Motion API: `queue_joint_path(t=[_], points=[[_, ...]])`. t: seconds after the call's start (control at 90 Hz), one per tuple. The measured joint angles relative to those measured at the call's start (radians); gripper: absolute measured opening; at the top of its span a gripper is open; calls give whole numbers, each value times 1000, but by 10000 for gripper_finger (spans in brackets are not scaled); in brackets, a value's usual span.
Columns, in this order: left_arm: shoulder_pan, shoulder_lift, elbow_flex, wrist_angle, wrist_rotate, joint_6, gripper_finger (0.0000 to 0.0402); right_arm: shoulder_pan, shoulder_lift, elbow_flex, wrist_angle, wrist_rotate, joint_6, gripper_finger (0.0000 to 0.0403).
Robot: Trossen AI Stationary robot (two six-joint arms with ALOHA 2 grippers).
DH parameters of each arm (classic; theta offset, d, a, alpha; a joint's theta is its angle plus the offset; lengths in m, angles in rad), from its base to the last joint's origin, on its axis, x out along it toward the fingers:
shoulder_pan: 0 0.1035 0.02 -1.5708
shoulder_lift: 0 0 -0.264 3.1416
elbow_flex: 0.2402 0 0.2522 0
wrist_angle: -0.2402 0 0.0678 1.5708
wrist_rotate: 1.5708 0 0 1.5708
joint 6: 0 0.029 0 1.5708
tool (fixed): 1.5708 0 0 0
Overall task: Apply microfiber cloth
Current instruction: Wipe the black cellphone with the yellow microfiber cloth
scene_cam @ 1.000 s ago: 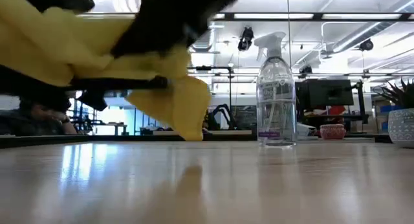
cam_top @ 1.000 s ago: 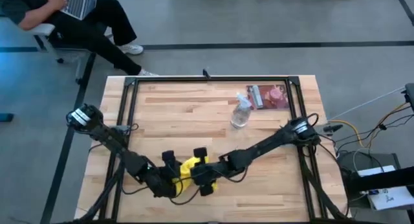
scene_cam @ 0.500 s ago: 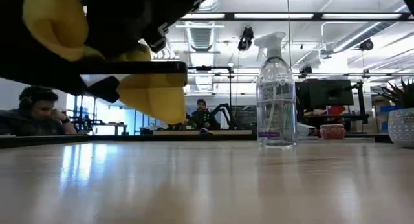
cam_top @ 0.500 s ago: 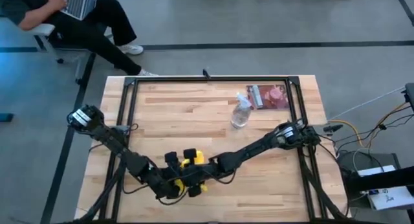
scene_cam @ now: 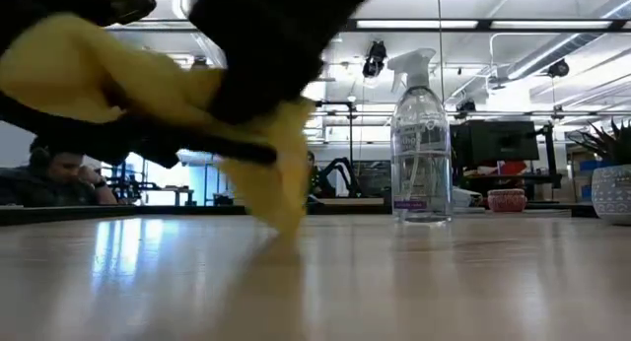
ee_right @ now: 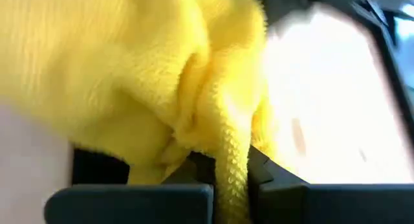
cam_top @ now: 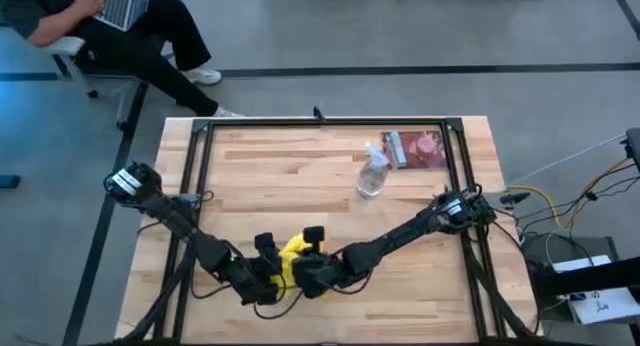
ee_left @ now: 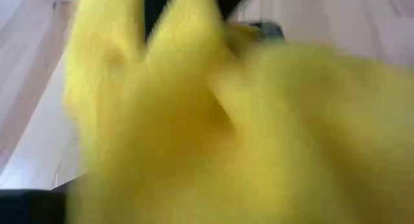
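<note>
cloth (cam_top: 291, 258) | between end effectors | left (cam_top: 268, 276), right (cam_top: 308, 269) both pinching it

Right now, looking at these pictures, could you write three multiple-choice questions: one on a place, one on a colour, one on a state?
1. Where does the spray bottle stand?
A. beside the pink packet
B. between the two grippers
C. on the floor

2. What colour is the microfiber cloth?
A. white
B. yellow
C. blue

3. How is the cloth now?
A. spread flat
B. draped over the bottle
C. bunched, lifted between the left gripper and the right gripper

Answers:
1 A, the high view shows bottle and packet side by side at the table's far side.
2 B, it is bright yellow in every view.
3 C, the low view shows it hanging in folds with the lowest tip near the table.
</note>
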Motion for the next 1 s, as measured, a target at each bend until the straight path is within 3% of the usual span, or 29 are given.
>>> queue_joint_path(t=[0.267,0.4,0.622,1.0], points=[[-30,-13,-3,1,-33,-6,318,64,-18,-15,-420,5,236,0],[-52,-22,-4,-6,-89,-12,318,105,-20,-40,-506,13,329,0],[-83,-24,-7,12,-204,-24,318,137,-22,-95,-365,14,387,0],[-144,-89,-50,27,-379,-67,318,146,-19,-197,26,-22,287,0]])
